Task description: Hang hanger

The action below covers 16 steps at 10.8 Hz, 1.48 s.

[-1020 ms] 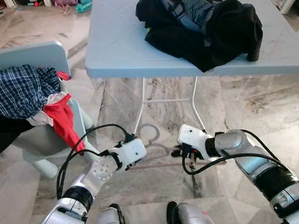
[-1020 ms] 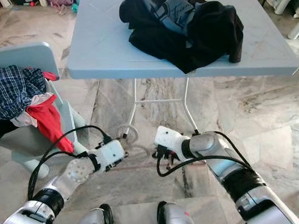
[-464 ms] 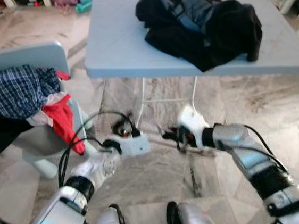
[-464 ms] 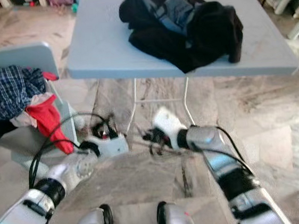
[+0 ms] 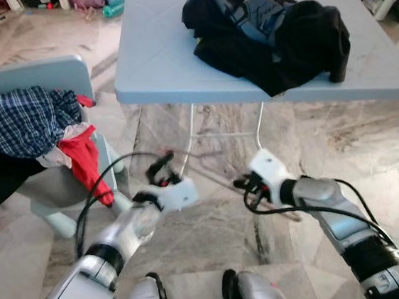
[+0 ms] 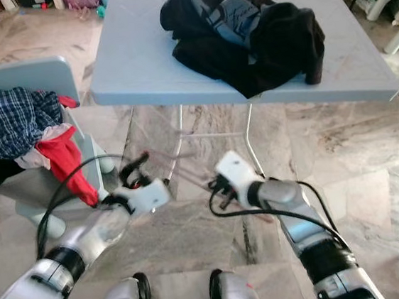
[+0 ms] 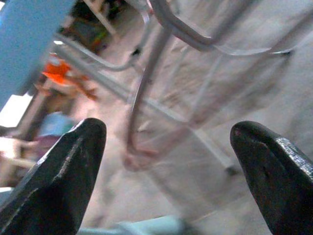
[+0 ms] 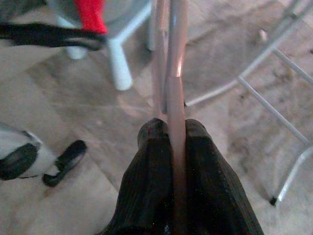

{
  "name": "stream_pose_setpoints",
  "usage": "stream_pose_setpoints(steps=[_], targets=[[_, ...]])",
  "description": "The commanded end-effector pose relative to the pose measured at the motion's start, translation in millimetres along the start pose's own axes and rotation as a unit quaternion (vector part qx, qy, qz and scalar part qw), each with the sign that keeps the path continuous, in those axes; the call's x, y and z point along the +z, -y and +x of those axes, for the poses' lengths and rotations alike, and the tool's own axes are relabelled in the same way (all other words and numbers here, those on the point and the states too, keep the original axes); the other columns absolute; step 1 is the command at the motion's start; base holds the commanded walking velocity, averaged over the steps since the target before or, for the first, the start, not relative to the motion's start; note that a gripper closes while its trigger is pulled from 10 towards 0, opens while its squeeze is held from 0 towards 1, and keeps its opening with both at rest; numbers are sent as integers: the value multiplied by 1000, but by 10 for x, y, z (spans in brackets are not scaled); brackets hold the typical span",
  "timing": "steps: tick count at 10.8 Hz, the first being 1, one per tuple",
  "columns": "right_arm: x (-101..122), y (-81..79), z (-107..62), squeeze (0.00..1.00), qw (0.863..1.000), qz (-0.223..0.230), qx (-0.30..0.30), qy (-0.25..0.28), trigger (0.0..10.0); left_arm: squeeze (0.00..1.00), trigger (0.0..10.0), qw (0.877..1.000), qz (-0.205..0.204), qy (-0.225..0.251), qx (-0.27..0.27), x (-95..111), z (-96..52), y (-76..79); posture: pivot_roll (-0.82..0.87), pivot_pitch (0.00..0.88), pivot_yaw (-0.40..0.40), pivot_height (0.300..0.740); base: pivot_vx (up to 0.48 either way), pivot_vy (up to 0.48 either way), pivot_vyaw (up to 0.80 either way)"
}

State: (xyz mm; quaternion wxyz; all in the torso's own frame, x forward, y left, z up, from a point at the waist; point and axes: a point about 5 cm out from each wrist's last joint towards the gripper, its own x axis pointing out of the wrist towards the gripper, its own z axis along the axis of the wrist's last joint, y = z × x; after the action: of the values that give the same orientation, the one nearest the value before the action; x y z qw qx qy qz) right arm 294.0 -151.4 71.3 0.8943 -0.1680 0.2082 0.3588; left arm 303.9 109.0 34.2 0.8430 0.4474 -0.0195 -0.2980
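Marble floor point(image 5: 370, 139) with grey veining spreads under everything you see. On it stands a pale blue table point(image 5: 161, 60) on thin white legs, with a heap of dark clothes point(image 5: 272, 27) on top. To the robot's left is a blue chair point(image 5: 60, 180) piled with a checked shirt point(image 5: 22, 122) and a red cloth point(image 5: 87, 165).

Both silver arms reach forward below the table edge. Your right claw point(image 8: 172, 128) is pressed together on a thin pinkish hanger point(image 8: 177, 63), which runs straight out between its fingers. In the head view the hanger point(image 5: 213, 178) shows as a faint, blurred pink line slanting from the right claw toward the left one, low in front of the table legs. Your left claw point(image 5: 160, 169) is spread wide and holds nothing; its wrist view looks between the two fingers at the table legs and a blurred pink shape that is probably the hanger.

Expect the hanger to be light, stiff and smooth, probably plastic. It is thin, so it could pivot or slip in a two-finger pinch if you swing it fast. Hold it on a straight stretch near the neck, keeping the hook free. I cannot make out the hook or any rail to hang it on.
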Motion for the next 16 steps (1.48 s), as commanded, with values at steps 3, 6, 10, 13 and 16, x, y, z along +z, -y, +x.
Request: stream_pose_setpoints(steps=[3, 6, 10, 13, 16], targets=[[16, 186, 10, 0, 988, 58, -138, 40, 0, 1000, 10000, 994, -73, 60, -56, 50, -167, 168, -14, 161, -97, 740, 0, 0, 0], [-137, 336, -123, 0, 956, 113, -265, 62, 0, 1000, 10000, 974, -222, 24, 23, -96, -299, 7, -9, 169, -93, 740, 0, 0, 0], [-804, 190, -388, 0, 908, 230, -350, -30, 0, 0, 10000, 895, -401, -58, 186, -344, -644, 23, -2, 194, -85, 740, 0, 0, 0], [-636, 283, -495, 0, 872, 257, -413, 62, 10000, 0, 10000, 856, -455, -69, 236, -483, -838, -72, -8, 196, -90, 740, 0, 0, 0], [-732, 194, -537, 0, 845, 290, -446, 53, 10000, 0, 10000, 854, -461, -57, 235, -350, -850, -67, 5, 175, -79, 740, 0, 0, -444]])
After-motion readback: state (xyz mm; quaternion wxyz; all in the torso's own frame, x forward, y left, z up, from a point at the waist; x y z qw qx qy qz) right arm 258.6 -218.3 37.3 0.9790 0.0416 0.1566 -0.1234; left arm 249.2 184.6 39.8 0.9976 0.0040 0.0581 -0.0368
